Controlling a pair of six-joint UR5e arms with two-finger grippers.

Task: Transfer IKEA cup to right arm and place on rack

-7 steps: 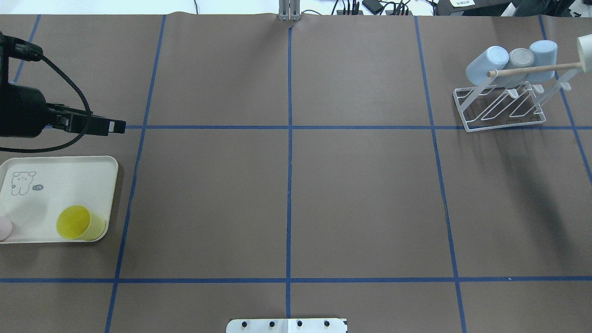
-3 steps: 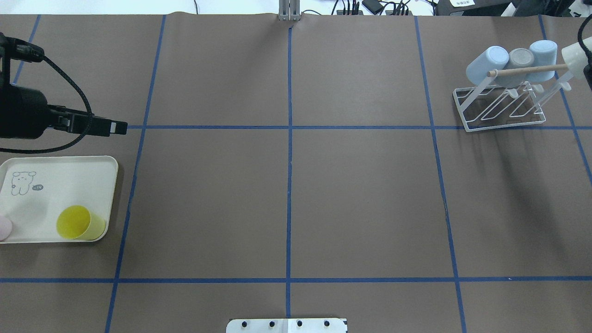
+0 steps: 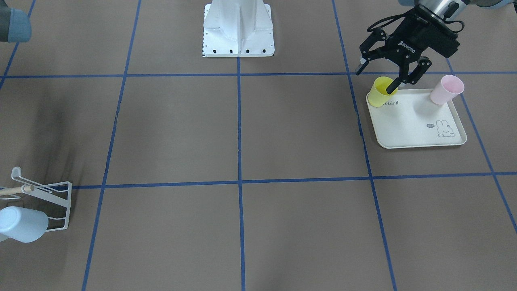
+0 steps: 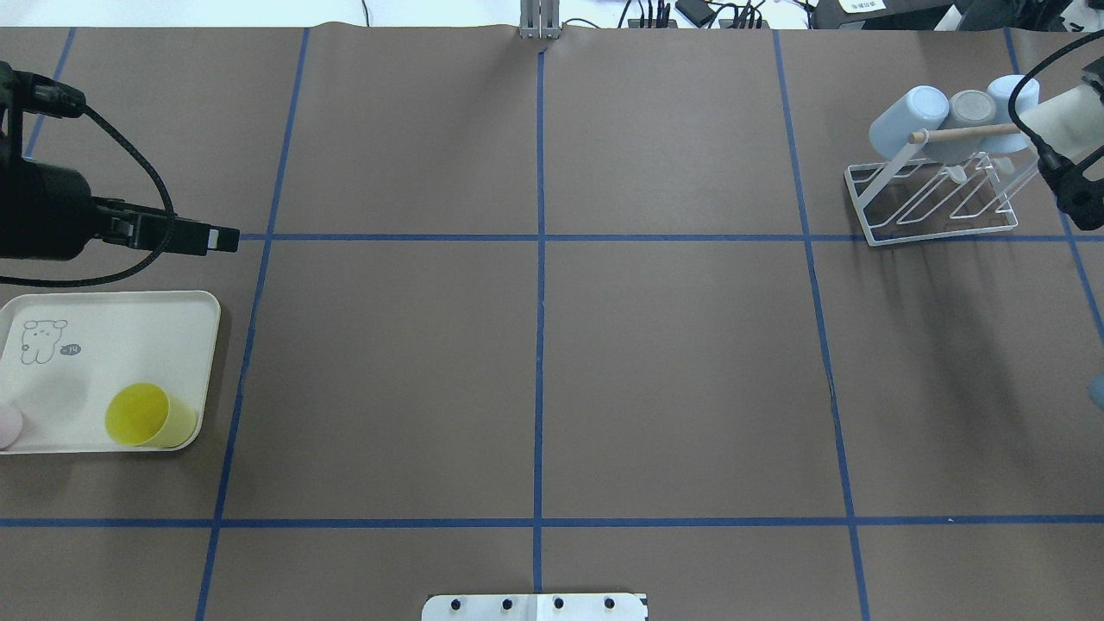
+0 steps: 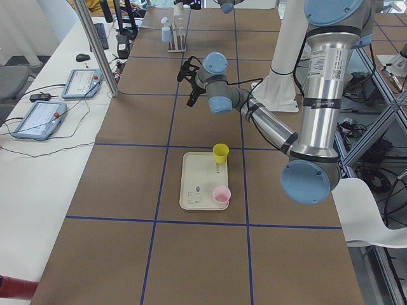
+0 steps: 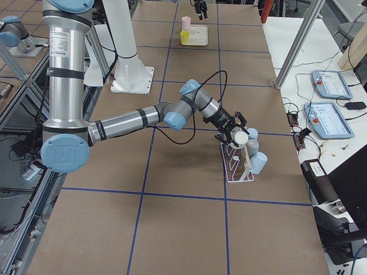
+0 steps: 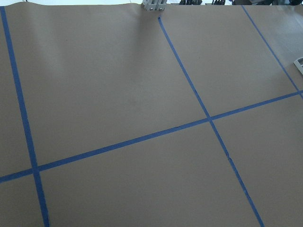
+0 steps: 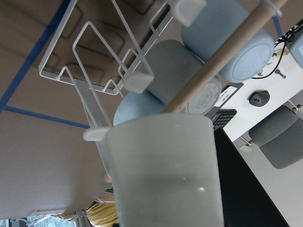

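1. Since a second ago the white cup (image 4: 1065, 116) has come in from the worktop's edge and now covers the near end of the rack's wooden dowel (image 4: 966, 132).
2. The right pincer (image 6: 234, 133) is clamped on that cup and holds it in the air at the rack's (image 4: 940, 226) side.
3. From the right wrist view, the dowel runs up to the cup's far edge and vanishes behind it. I cannot tell whether it has gone inside.
4. Three cups lie tipped on the rack beyond the dowel: a pale blue cup (image 4: 910, 116), a grey cup (image 4: 973, 108) and a second blue cup (image 4: 1007, 93).
5. The left pincer (image 3: 375, 77) is at the worktop (image 4: 535, 371) end farthest from the rack, with its jaws spread wide and gripping nothing.
6. Also far from the rack, a cream tray (image 3: 408, 129) carries a yellow cup (image 3: 379, 92) and a pink cup (image 3: 446, 89).
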